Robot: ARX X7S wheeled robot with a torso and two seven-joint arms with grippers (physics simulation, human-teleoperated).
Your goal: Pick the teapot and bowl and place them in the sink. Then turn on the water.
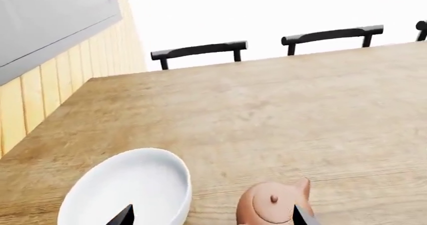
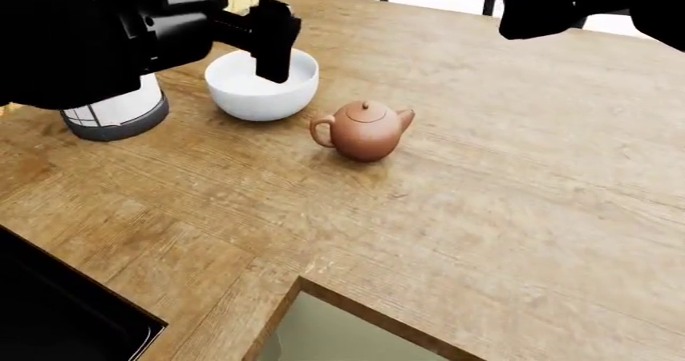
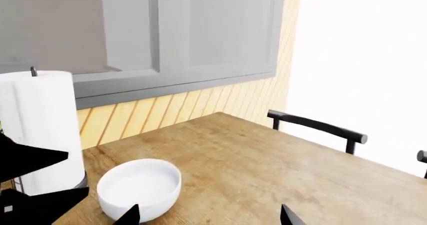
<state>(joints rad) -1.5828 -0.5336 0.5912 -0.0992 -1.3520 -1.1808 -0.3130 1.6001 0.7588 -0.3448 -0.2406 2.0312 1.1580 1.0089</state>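
Observation:
The terracotta teapot point(image 2: 366, 130) stands upright on the wooden counter point(image 2: 514, 176), its spout to the right. The white bowl point(image 2: 262, 84) sits just left of it and behind it. My left gripper point(image 2: 273, 48) hovers above the bowl, open and empty. In the left wrist view its fingertips point(image 1: 123, 216) straddle the gap between the bowl point(image 1: 130, 190) and the teapot point(image 1: 273, 205). My right gripper point(image 3: 210, 217) is open and empty, high above the counter with the bowl point(image 3: 140, 187) off to its left. A black corner of the sink point(image 2: 64, 321) shows at the lower left. The tap and water are out of view.
A paper towel roll point(image 2: 112, 108) stands left of the bowl, and it also shows in the right wrist view point(image 3: 40, 125). Black chairs point(image 1: 200, 50) line the counter's far edge. A yellow panelled wall with grey cabinets point(image 3: 167, 30) runs along the left. The counter has a cutout point(image 2: 342, 329) at the front.

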